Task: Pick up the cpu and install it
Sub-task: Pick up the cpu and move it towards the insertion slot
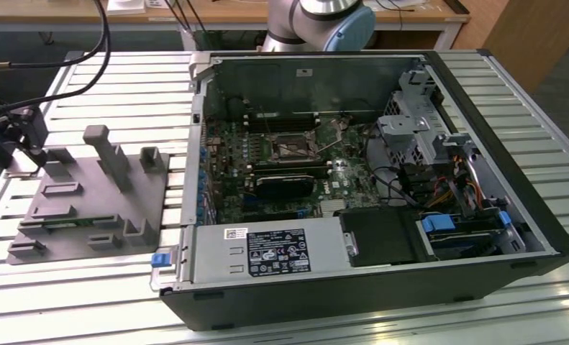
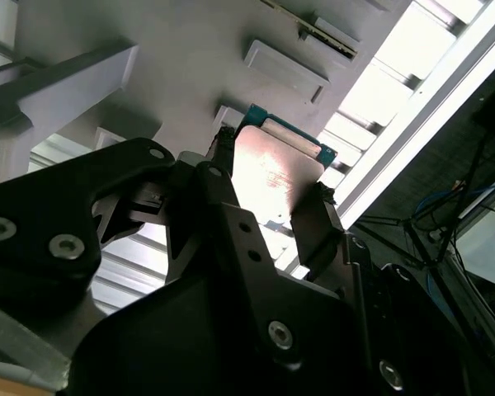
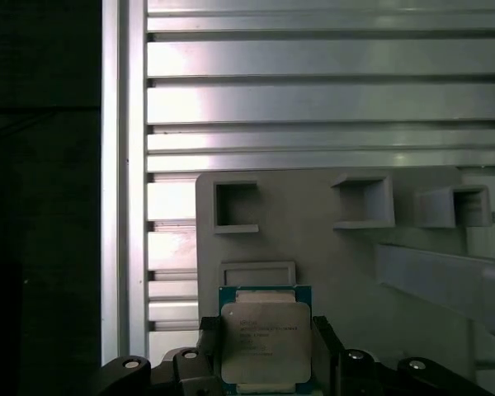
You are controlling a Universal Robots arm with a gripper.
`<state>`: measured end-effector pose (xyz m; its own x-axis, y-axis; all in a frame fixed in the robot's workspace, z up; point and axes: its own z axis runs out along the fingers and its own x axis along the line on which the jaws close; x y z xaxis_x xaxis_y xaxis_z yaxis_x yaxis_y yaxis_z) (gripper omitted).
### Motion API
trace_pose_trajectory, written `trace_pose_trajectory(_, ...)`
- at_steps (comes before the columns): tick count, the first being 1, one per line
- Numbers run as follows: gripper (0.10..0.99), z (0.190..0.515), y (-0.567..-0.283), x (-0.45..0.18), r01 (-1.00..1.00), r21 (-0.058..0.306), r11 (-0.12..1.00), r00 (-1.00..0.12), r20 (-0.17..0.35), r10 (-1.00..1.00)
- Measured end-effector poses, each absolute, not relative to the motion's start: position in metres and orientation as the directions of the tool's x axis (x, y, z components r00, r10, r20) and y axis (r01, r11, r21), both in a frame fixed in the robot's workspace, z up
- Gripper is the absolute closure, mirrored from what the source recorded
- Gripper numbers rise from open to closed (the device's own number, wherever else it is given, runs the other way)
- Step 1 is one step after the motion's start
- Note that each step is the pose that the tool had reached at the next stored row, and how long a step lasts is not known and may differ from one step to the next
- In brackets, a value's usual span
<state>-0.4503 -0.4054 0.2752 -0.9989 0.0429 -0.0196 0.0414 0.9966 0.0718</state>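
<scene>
Black metal gripper (image 3: 268,342) is shown in both wrist views pinching the small, flat, square cpu (image 3: 264,334) by two opposite edges, one dark finger (image 2: 313,223) pressed to each side. Its dull silver-grey metal top with a thin blue-green rim is turned towards the first wrist view. The cpu is held over the grey plastic tray (image 3: 313,239) with raised blocks, without touching it. The tray is laid on the slatted aluminium worktop (image 1: 121,79) at the exterior view's left, beside the opened black computer case (image 1: 514,180), in which a green circuit board (image 1: 231,154) is mounted.
</scene>
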Motion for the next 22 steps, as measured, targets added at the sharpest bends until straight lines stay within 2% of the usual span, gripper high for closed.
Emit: trace_pose_trajectory(22,0.557,0.291,-0.405,-0.450,0.041,0.072,0.997,-0.999,-0.020,0.043)
